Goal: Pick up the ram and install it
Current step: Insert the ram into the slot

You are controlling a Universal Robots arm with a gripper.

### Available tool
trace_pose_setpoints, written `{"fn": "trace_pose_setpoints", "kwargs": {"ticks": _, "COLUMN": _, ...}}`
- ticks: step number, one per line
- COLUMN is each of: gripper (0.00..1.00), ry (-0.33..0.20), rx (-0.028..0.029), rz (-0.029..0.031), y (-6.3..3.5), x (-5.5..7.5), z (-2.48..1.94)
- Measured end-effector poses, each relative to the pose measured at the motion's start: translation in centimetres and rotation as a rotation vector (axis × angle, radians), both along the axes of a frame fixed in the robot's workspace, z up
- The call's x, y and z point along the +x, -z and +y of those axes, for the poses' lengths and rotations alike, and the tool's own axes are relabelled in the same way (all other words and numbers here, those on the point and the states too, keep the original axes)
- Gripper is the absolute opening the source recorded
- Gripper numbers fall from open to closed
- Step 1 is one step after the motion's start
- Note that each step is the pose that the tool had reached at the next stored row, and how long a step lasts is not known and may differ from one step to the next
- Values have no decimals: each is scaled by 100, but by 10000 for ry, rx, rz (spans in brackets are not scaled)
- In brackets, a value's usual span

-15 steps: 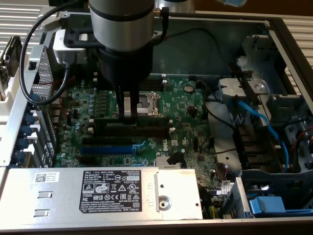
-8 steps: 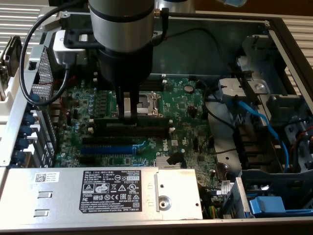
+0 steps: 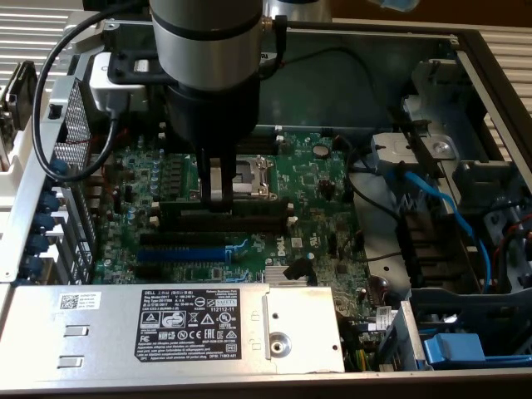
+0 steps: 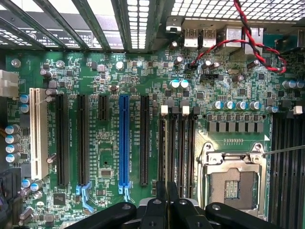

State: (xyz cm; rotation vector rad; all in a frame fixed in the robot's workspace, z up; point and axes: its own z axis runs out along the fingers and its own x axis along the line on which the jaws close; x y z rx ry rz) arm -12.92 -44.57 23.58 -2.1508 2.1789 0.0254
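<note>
Pinching the ram (image 3: 262,204) by its middle; gripper (image 3: 221,198) nearly closed on it, memory slots (image 4: 182,148) directly beneath, processor socket (image 3: 251,174) just beside.

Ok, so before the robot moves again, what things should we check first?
1. Hand closed on the ram: ok, it pinches the stick near its middle.
2. Ram lined up with the memory slots: ok, in the exterior view it runs the same way as they do.
3. Ram pushed fully down into a slot: cannot tell.
4. White end clips open or latched: cannot tell.
5. Red and black wires out of the hand's way: ok, they sit by the rear ports.
6. Processor socket untouched: ok, the hand is apart from it.
</note>
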Motion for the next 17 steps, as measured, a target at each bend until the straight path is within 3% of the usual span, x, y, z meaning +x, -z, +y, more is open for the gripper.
{"fn": "trace_pose_setpoints", "kwargs": {"ticks": 17, "gripper": 12, "ry": 97, "rx": 22, "rz": 32, "y": 0, "x": 6, "z": -3}}
